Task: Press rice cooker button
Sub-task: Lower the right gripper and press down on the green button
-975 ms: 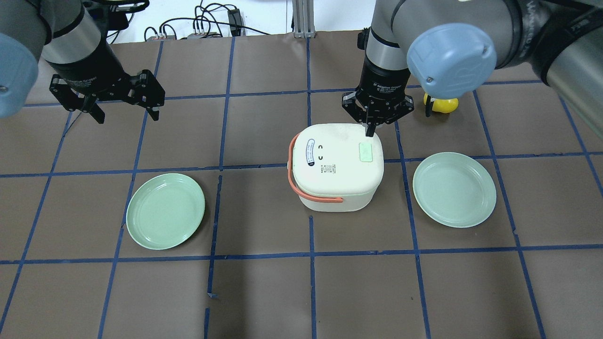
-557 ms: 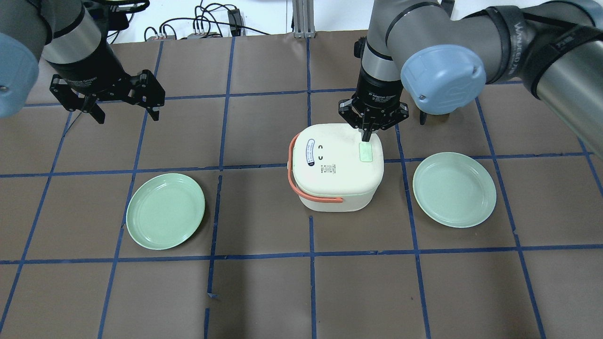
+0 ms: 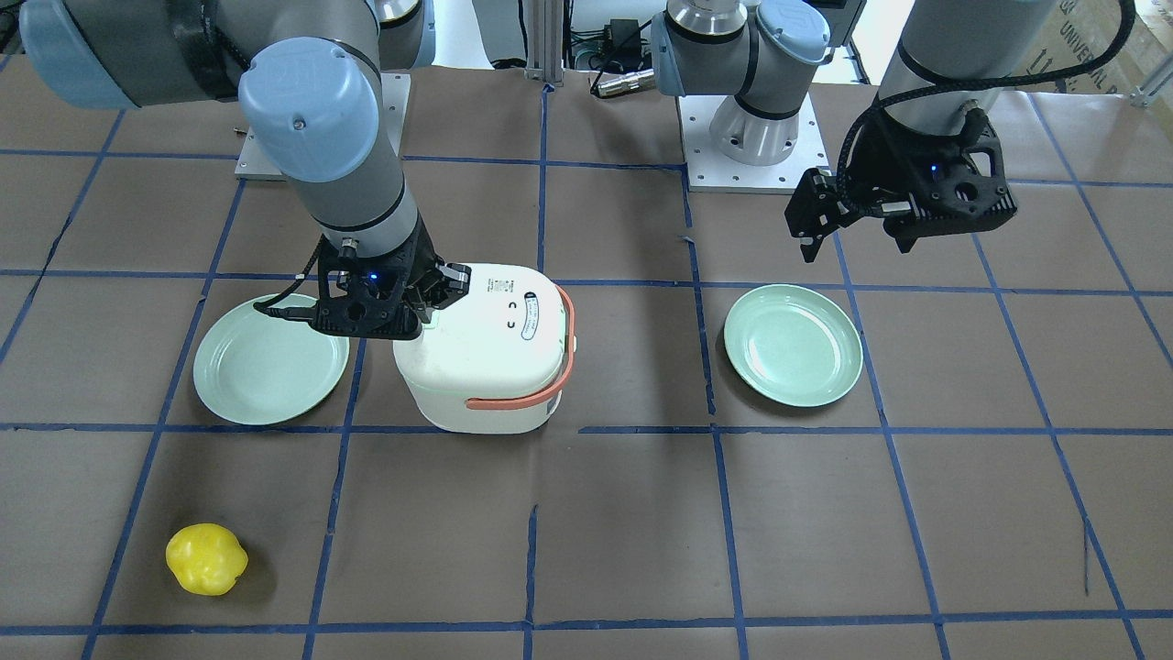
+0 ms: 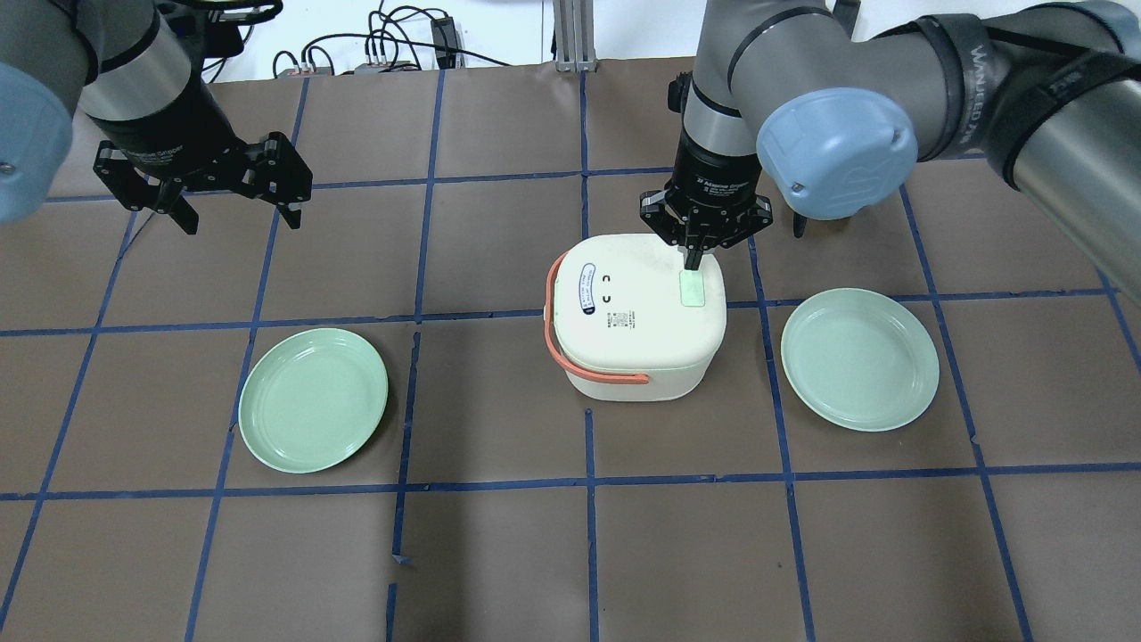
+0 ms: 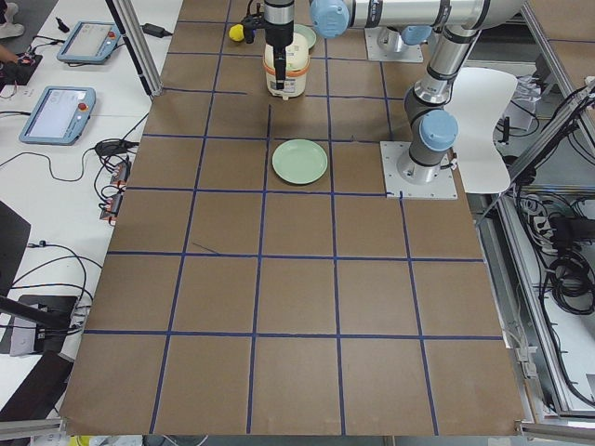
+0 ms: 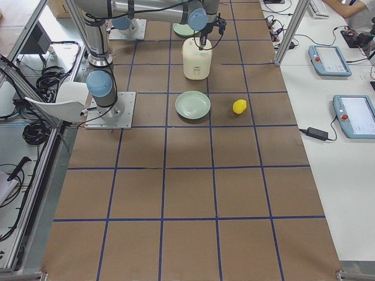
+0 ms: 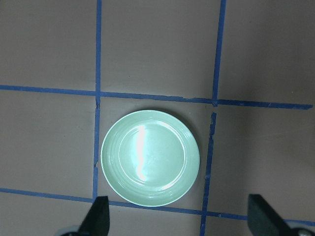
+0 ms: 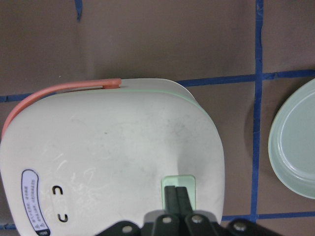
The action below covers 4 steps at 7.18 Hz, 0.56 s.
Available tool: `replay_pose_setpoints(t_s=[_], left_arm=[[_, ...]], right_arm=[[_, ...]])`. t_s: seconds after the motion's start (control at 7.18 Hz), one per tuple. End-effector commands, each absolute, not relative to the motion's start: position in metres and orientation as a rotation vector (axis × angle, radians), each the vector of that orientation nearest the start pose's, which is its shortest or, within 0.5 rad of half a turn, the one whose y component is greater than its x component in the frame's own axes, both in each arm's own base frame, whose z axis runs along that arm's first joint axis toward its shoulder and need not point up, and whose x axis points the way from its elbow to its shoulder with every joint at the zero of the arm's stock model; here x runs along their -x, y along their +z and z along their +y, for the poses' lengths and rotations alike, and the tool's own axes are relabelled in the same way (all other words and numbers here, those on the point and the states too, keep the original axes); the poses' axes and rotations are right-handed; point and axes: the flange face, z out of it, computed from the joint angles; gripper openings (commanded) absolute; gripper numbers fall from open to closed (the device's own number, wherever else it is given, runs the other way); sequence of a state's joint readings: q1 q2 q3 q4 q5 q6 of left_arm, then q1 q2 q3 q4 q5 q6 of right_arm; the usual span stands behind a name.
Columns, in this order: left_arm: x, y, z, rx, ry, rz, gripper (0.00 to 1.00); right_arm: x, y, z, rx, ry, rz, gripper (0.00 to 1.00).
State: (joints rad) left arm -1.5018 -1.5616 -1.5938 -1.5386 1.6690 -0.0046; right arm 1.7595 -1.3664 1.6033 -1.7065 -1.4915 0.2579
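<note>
The white rice cooker with an orange handle stands mid-table; it also shows in the front view. Its pale green button is on the lid's right side. My right gripper is shut and points straight down, tips at the button's far edge. In the right wrist view the closed fingertips lie over the button; I cannot tell whether they touch it. My left gripper is open and empty, high over the table's far left, above a plate.
Two green plates lie on the brown table, one left and one right of the cooker. A yellow toy sits beyond the right plate, hidden by my right arm in the overhead view. Cables run along the far edge.
My right gripper has barely moved and is at the green button's far edge. The left arm has not moved.
</note>
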Motion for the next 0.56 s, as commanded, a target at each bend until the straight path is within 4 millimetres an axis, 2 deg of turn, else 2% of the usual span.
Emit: replay_pose_setpoints(t_s=[0.0, 0.42], left_arm=[[0.0895, 0.4848, -0.4971, 0.113, -0.023, 3.041, 1.0], [0.0895, 0.4848, -0.4971, 0.113, -0.023, 3.041, 1.0]], right_arm=[[-0.2418, 0.3721, -0.5174, -0.11, 0.191, 3.088, 0.1], [-0.2415, 0.3688, -0.5145, -0.113, 0.199, 3.095, 0.1]])
